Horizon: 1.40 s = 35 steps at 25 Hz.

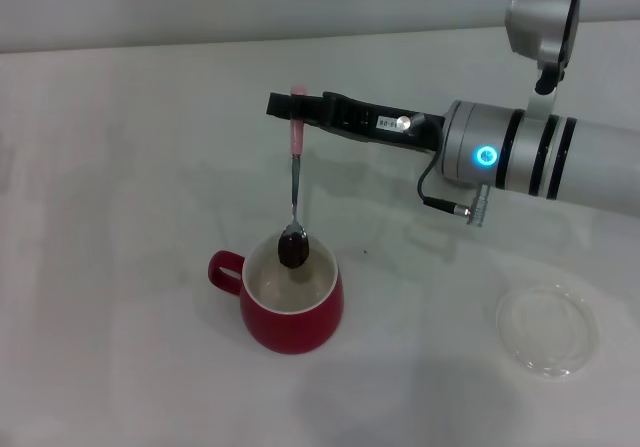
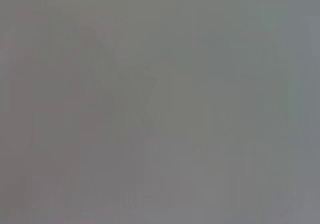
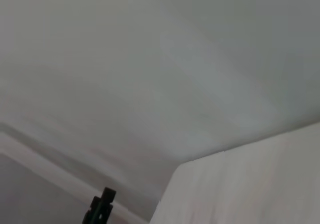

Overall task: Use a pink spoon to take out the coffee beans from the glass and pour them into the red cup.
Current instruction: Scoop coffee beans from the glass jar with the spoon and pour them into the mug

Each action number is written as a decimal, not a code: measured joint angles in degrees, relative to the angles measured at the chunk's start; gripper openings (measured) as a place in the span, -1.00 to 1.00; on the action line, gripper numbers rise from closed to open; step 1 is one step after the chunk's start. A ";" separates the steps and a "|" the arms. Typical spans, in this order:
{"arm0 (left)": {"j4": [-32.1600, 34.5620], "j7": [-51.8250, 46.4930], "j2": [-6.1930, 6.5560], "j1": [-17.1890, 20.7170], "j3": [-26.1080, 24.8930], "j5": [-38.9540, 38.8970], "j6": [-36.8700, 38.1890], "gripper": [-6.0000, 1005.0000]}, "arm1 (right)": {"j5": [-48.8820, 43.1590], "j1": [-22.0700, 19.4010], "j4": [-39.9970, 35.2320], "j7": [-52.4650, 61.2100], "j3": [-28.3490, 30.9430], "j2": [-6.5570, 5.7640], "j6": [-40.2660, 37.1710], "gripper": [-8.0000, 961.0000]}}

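Observation:
In the head view my right gripper (image 1: 297, 107) reaches in from the right and is shut on the pale pink handle of the pink spoon (image 1: 295, 177). The spoon hangs almost straight down. Its bowl holds dark coffee beans (image 1: 293, 250) just above the open mouth of the red cup (image 1: 290, 327). The cup stands upright on the white table, handle to the left, and shows a cream inside. The glass is out of view. My left gripper appears in no view, and the left wrist view is a blank grey.
A flat clear round dish (image 1: 547, 330) lies on the table to the right of the cup, in front of my right forearm. The white tabletop (image 1: 120, 167) spreads all around the cup. The right wrist view shows pale surfaces and a dark gripper finger tip at the bottom.

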 joint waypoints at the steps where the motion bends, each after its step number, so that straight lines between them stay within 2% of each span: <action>1: 0.00 0.00 0.00 0.01 0.00 -0.01 0.00 0.59 | 0.43 -0.02 0.00 -1.22 -0.12 0.00 -0.28 -0.67; 13: 0.00 -0.01 0.00 -0.13 -0.01 -0.13 -0.89 0.60 | 2.32 -1.24 0.77 -15.63 -0.50 -0.10 -7.99 -0.67; 21: 0.17 -0.01 0.00 -0.24 0.00 -0.10 -1.23 0.60 | 2.32 -1.23 0.64 -23.04 -1.37 -0.02 -8.75 -0.67; 28: 0.04 -0.01 0.00 0.16 -0.01 -0.21 -1.24 0.60 | 4.02 -2.04 0.30 -34.77 -1.16 -0.08 -16.42 -0.67; 35: 0.00 -0.01 0.00 0.23 -0.10 -0.22 -1.24 0.59 | 6.76 -3.19 0.80 -36.55 0.89 -0.61 -18.95 -0.67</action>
